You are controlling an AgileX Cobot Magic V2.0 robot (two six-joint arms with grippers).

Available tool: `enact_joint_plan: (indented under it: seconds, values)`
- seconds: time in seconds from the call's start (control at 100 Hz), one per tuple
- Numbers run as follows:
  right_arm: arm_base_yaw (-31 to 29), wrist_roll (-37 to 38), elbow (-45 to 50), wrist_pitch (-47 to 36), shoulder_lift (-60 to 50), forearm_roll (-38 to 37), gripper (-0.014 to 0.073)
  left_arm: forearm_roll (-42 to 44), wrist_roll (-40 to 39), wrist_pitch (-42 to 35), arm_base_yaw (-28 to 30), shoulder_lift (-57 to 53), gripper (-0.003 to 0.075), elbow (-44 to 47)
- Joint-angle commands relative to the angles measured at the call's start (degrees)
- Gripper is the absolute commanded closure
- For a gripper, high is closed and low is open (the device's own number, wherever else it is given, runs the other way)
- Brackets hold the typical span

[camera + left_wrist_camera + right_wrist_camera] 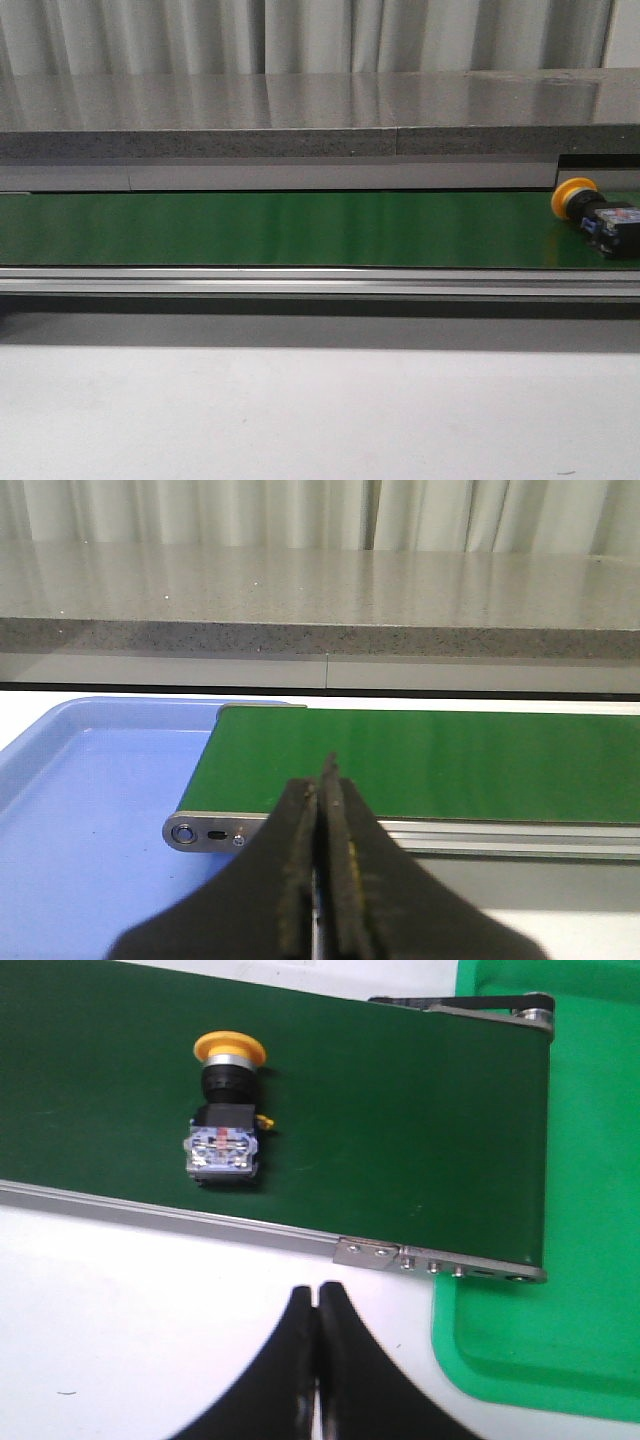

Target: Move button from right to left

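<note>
The button (592, 212) is lying on its side on the green conveyor belt (280, 228), near the belt's right end, with its orange-yellow cap (573, 196) pointing toward the far edge of the tabletop (300, 410) and its black body angled back toward the near edge. In the right wrist view the button (226, 1110) is showing the same pose: the cap (230, 1048) is facing away from the tool, and a pale terminal block (222, 1151) is sitting at the body's near end. Nothing is touching it.

The right tool (318, 1295) is hovering over the pale tabletop on the near side of the belt's metal rail (170, 1217), apart from the button. Its two black fingers (340, 1360) are pressing together with no gap visible at the tips, and they are gripping nothing. A green tray (560, 1350) is sitting at the belt's right end.

The left tool (326, 770) is also closed, its fingers (350, 880) meeting along a thin seam and holding nothing. It is hanging just in front of the belt's left end, where a blue tray (80, 820) is lying under the belt's roller end (205, 834); whether the belt is overlapping or only bordering that tray is hard to judge from this angle.

A grey stone-look ledge (300, 115) is running along the far side of the belt, with pale curtains (300, 35) hanging behind it.
</note>
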Motion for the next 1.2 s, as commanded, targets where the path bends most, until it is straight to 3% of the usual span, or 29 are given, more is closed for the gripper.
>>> enact_joint_plan:
  seconds: [0.0, 0.69, 1.19]
  values:
    - [0.01, 0.05, 0.95, -5.02, -4.21, -1.81, 0.0662, -0.37, 0.0, -4.61, 0.09, -1.81, 0.0741, 2.57]
    - [0.01, 0.05, 23.69, -19.17, -35.81, -2.3, 0.0662, -0.37, 0.0, -4.61, 0.09, -1.81, 0.0741, 2.57]
    - [0.01, 0.05, 27.68, -19.45, -47.74, -2.3, 0.0662, -0.37, 0.0, -4.61, 0.09, -1.81, 0.0741, 2.57]
